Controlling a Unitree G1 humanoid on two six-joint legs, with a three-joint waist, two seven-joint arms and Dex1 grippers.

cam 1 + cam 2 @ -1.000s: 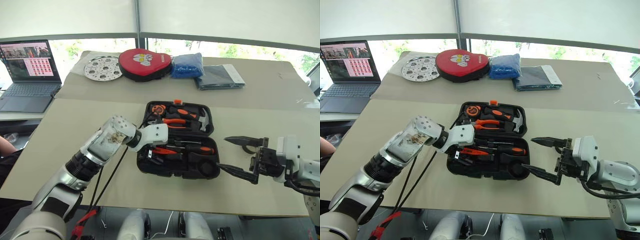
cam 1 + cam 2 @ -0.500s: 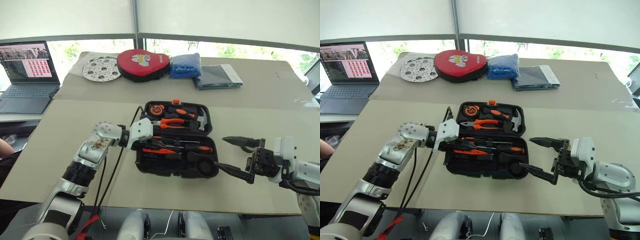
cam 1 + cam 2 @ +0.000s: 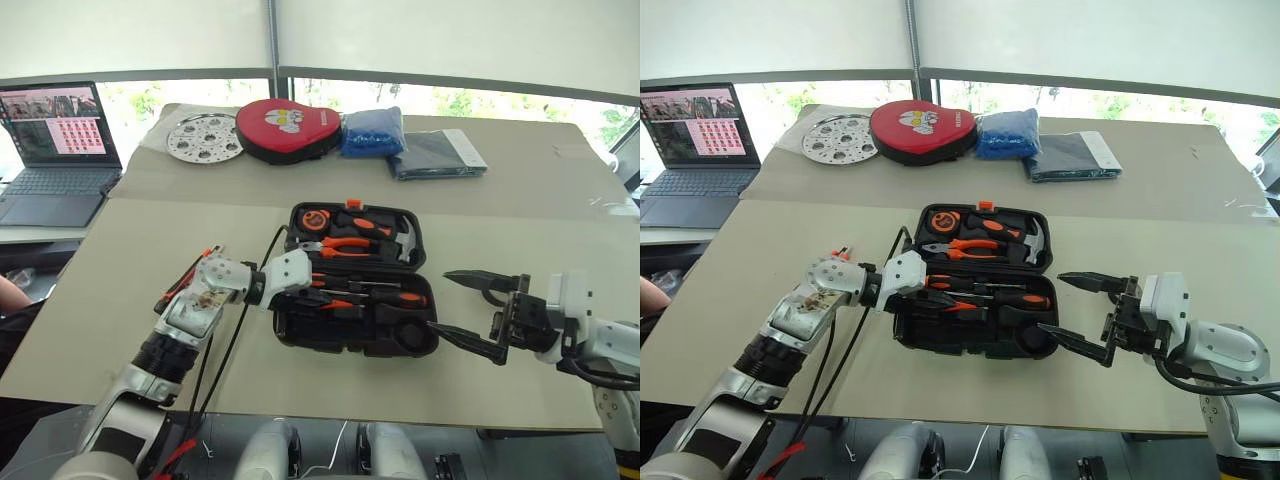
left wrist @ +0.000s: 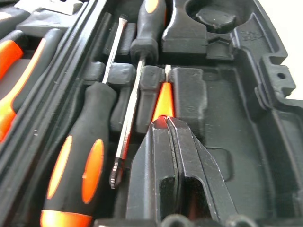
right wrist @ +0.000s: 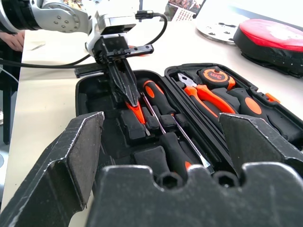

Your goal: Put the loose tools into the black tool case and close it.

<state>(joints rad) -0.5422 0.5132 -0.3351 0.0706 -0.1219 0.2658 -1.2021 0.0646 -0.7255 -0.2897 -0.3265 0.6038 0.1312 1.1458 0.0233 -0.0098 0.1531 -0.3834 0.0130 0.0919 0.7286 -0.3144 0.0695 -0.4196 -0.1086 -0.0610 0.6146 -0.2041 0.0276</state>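
The black tool case (image 3: 352,338) lies open in the middle of the table. Its far half holds orange-handled pliers (image 3: 345,243), a hammer (image 3: 405,240) and a tape measure (image 3: 318,217). In the near half two orange-and-black screwdrivers (image 4: 88,161) (image 4: 150,28) lie side by side in their slots. My left gripper (image 4: 165,122) reaches into that half from the left. Its fingers are shut on the slim orange utility knife (image 4: 163,101), which lies along a slot beside the screwdrivers. My right gripper (image 3: 440,302) hangs open just off the case's right end, holding nothing.
Along the table's far edge lie a perforated metal disc (image 3: 205,135), a red zip pouch (image 3: 290,128), a blue bag (image 3: 373,130) and a dark folder (image 3: 438,153). An open laptop (image 3: 55,150) stands on a side table at the left.
My left gripper has sunk into the case's near half and its fingers have shut on the utility knife. The right gripper has stayed where it was, open.
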